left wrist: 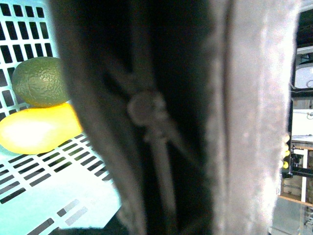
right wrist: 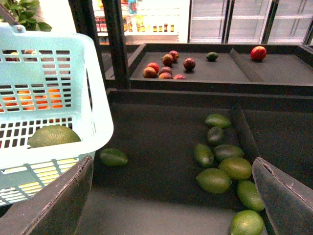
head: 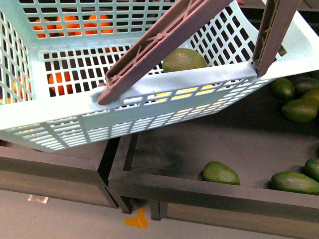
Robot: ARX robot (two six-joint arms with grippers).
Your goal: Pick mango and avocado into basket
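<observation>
The turquoise basket (head: 164, 84) hangs tilted over the dark bins, its grey-brown handles (head: 164, 37) running up out of the front view. Inside it lie the dark green avocado (head: 183, 59) and the yellow mango (left wrist: 39, 128), touching each other; the avocado (left wrist: 40, 81) sits beside the mango on the slotted floor. My left gripper is shut on the basket's handle (left wrist: 161, 122), which fills the left wrist view and hides the jaws. My right gripper (right wrist: 171, 200) is open and empty over the bin, to the right of the basket (right wrist: 93, 98).
Several loose green avocados (right wrist: 213, 179) lie in the dark bin (head: 164, 149) below and right of the basket, one (right wrist: 113, 156) close to its wall. Oranges (head: 62, 82) show through the basket's slots. Red apples (right wrist: 166, 66) lie in a farther bin. Bin walls (head: 209, 191) run along the front.
</observation>
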